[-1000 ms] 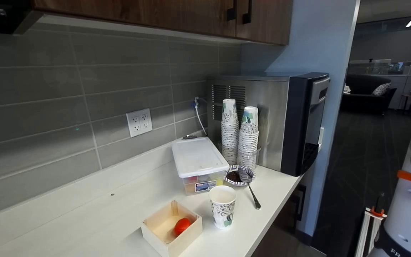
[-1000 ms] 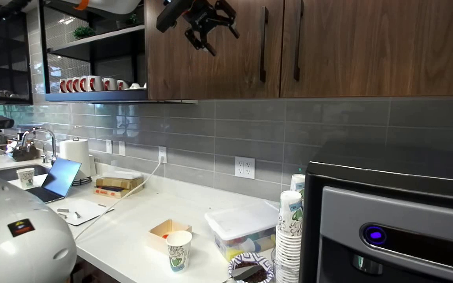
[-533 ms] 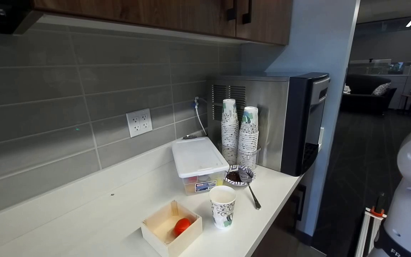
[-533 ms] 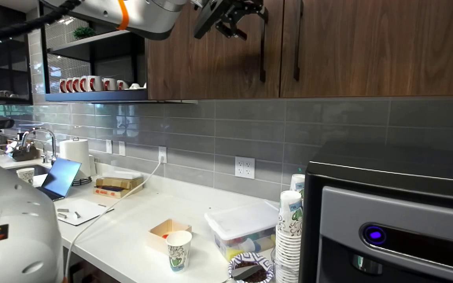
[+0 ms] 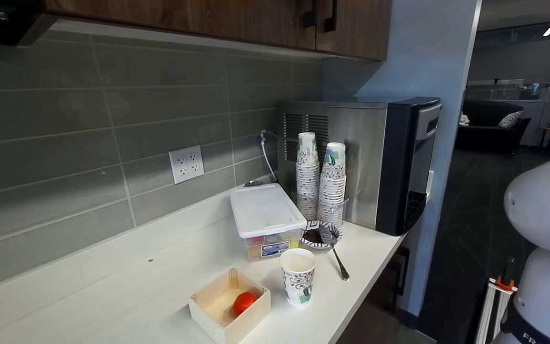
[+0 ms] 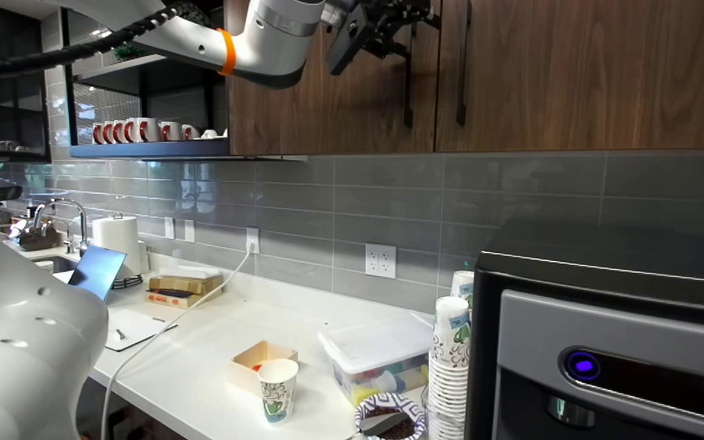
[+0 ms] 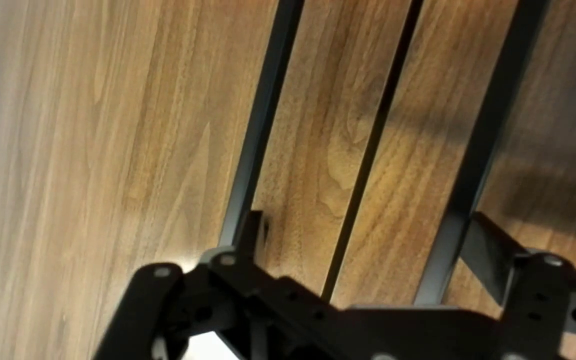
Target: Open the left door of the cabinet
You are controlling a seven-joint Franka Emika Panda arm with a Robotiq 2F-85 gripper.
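Note:
The brown wood-grain cabinet has its doors shut in both exterior views. Its left door carries a black bar handle; the right door has a similar handle just across the seam. My gripper is open at the left door's handle and hides its upper part. In the wrist view, my spread fingers face the doors. One black handle runs between them, close beside the right fingertip. The left finger overlaps the other handle. Contact cannot be told.
Open shelves with mugs adjoin the cabinet's left side, behind the arm. Below, the counter holds a wooden box, a paper cup, a lidded bin and stacked cups. A black-and-steel appliance stands right.
The arm has reached in from the left. The gripper has moved right across the left door to its handle and has turned. The doors and counter objects have not moved.

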